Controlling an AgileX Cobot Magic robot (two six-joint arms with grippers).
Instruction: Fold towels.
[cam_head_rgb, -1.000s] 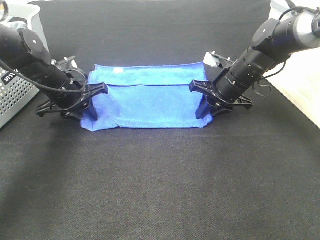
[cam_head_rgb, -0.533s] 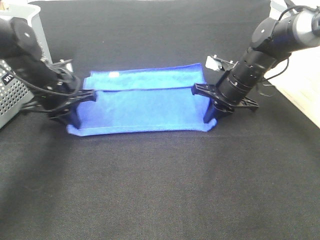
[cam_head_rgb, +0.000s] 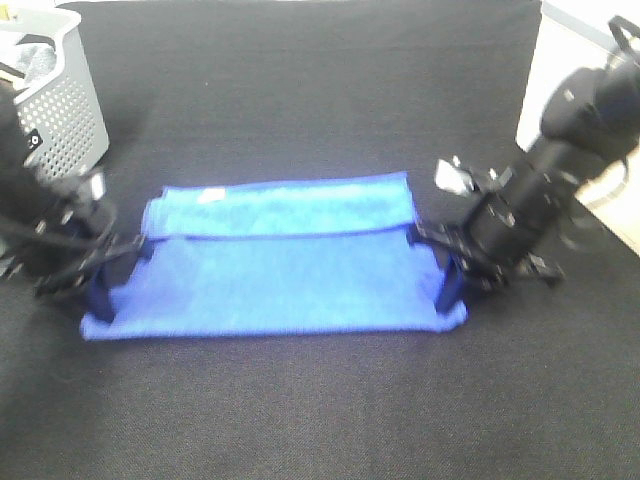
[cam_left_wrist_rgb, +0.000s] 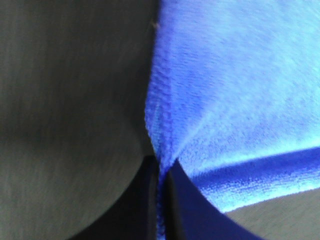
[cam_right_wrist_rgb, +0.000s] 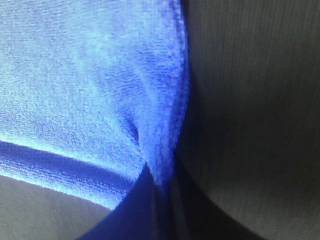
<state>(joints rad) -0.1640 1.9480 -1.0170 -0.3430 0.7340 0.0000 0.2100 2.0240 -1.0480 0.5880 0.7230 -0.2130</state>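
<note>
Towel (cam_head_rgb: 280, 265): blue, on the black table (cam_head_rgb: 320, 90), about mid-table, long side running 9 to 3 o'clock. It lies doubled. The upper layer's hem runs straight across, and a narrower strip of the lower layer shows beyond it toward 12. A small white tag (cam_head_rgb: 212, 196) sits on that strip near the towel's 11 o'clock corner.

Left gripper (cam_head_rgb: 100, 290): at the towel's 8 o'clock corner, jaws pinched tight on the side edge. In the left wrist view, fabric (cam_left_wrist_rgb: 240, 100) puckers into the closed tips (cam_left_wrist_rgb: 161, 200), with bare table beside it.

Right gripper (cam_head_rgb: 450, 290): at the towel's 4 o'clock corner, jaws clamped on that side edge. In the right wrist view, the hem (cam_right_wrist_rgb: 90, 75) gathers into a crease at the closed tips (cam_right_wrist_rgb: 160, 200).

The near edge is stretched fairly straight between the two grips. It's not clear whether the held corners are off the table.

The right arm is blurred in the high view.

Grey perforated basket (cam_head_rgb: 60, 100) sits at the table's 10 o'clock, well apart from the towel. The left arm is between the two.
</note>
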